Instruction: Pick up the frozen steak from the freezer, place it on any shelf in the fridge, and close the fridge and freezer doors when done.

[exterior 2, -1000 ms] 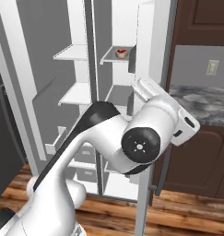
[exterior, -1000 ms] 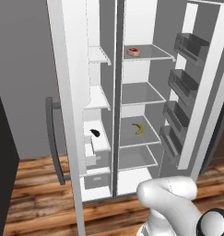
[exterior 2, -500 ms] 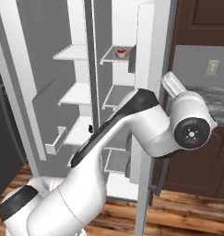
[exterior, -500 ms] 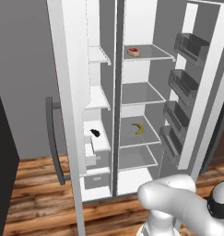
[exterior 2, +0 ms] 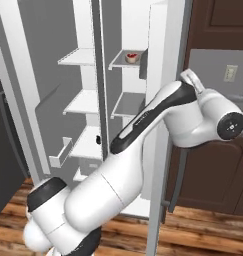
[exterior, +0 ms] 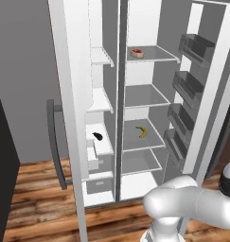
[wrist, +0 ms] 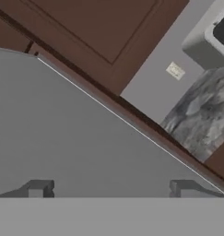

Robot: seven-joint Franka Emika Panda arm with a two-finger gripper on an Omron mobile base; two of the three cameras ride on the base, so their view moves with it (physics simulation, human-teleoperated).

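Note:
The frozen steak [exterior: 137, 53] [exterior 2: 132, 57] lies on the top shelf [exterior: 156, 55] of the fridge [exterior: 145, 94]. The freezer [exterior: 100, 99] stands to its left with white shelves. Both doors are swung open: the freezer door [exterior: 69, 118] on the left and the fridge door [exterior: 201, 94] [exterior 2: 160, 125] on the right. My arm [exterior 2: 193, 115] bends round the outer side of the fridge door. In the hand view my gripper [wrist: 109, 190] is open and holds nothing, its fingertips [wrist: 37, 189] wide apart and close to the door's flat grey outer face [wrist: 62, 129].
A banana [exterior: 142, 132] lies on a lower fridge shelf and a small black lump [exterior: 97, 136] on a freezer shelf. Dark bins [exterior: 194, 45] line the inside of the fridge door. Brown cabinets [exterior 2: 218, 165], a wall outlet [wrist: 175, 70] and a marbled counter [wrist: 201, 115] stand right of the door.
My arm has swung to the right, away from the fridge's inside and round the outside of the fridge door. The steak has stayed on the top shelf.

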